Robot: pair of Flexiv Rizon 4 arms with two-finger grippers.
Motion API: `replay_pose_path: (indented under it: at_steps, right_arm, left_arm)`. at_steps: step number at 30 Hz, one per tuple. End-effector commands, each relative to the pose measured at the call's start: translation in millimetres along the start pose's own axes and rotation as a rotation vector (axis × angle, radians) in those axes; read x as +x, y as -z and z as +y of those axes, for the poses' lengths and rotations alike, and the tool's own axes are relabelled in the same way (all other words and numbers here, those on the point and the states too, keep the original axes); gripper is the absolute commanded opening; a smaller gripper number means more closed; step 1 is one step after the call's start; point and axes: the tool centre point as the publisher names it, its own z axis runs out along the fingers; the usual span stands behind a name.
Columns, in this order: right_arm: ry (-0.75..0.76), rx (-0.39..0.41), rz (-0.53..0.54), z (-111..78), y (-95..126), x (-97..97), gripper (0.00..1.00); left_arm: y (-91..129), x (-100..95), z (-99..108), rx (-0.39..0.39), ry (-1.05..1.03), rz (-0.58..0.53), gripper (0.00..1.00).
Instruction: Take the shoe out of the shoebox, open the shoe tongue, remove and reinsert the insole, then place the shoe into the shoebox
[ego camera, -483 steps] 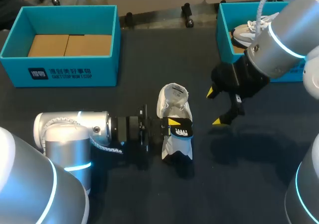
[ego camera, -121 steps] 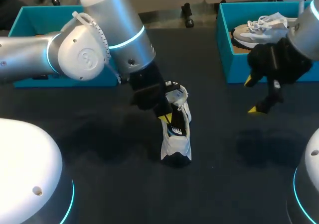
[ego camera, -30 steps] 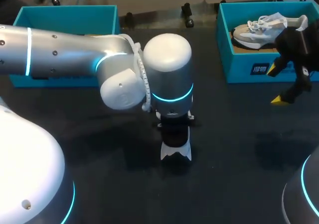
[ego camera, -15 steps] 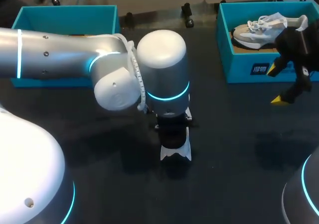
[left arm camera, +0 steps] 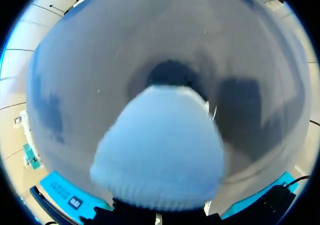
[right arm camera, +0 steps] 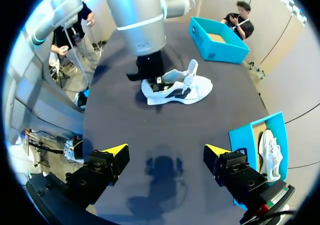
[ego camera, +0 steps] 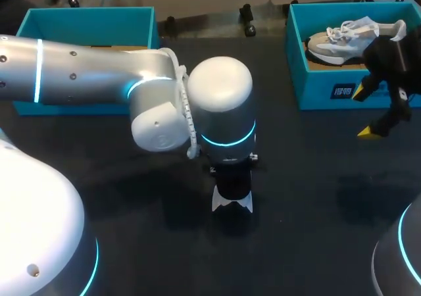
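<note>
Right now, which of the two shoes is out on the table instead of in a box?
The white shoe under the left arm, mid-table. The other shoe lies inside the teal box at the right.

Surface point(ego camera: 296, 197) reads as dark matt cloth, slightly fuzzy. My left arm point(ego camera: 99, 72) is silver metal with a satin sheen. Its joint cap point(ego camera: 220, 82) is glossy white plastic. The shoe point(right arm camera: 195, 87) has a white cloth upper with smoother black panels. My right claw point(ego camera: 365, 112) is matt black plastic with smooth yellow tips. Left box point(ego camera: 26, 26) and right box point(ego camera: 316, 92) are matt teal card. The second shoe point(ego camera: 335, 39) is grey cloth with white cord laces.
</note>
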Motion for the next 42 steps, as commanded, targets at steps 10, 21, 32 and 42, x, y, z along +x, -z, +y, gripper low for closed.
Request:
replay_pose_path:
  at_steps: [10, 21, 32, 42]
  right_arm:
    - [-0.001, 0.004, 0.001, 0.9, -1, -0.8, 1.00]
    - [-0.001, 0.004, 0.001, 0.9, -1, -0.8, 1.00]
    - [-0.001, 0.004, 0.001, 0.9, -1, -0.8, 1.00]
    - [-0.001, 0.004, 0.001, 0.9, -1, -0.8, 1.00]
  left_arm:
    - [-22, 3.7, 19, -0.102, 0.033, 0.034, 0.00]
    - [16, 4.1, 52, -0.297, 0.094, -0.045, 0.00]
    - [38, 5.9, 66, -0.357, 0.129, -0.073, 0.00]
    - [40, 9.3, 65, -0.334, 0.066, -0.041, 1.00]
